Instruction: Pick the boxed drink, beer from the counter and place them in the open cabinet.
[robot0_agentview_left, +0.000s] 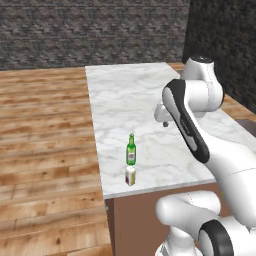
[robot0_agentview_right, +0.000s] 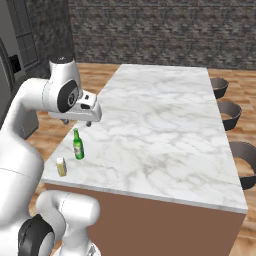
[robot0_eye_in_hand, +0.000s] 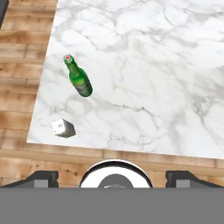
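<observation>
Marble surface (robot0_agentview_left: 130, 95) bears beer (robot0_agentview_left: 131, 150) and boxed drink (robot0_agentview_left: 130, 176); open, empty pincer (robot0_agentview_right: 78, 122) should descend squarely onto one.

A wooden floor (robot0_agentview_left: 45, 130) of warm brown planks fills the left base view from nine to seven o'clock, with a dark stone wall (robot0_agentview_left: 90, 30) at twelve. Three dark round stools (robot0_agentview_right: 231, 115) line the right base view's three o'clock edge.

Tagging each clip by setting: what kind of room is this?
Likely a rendered kitchen or bar area: a long marbled island counter with dark stools along one side, wood plank floor, stone-brick back wall, and a beer beside a boxed drink.
</observation>
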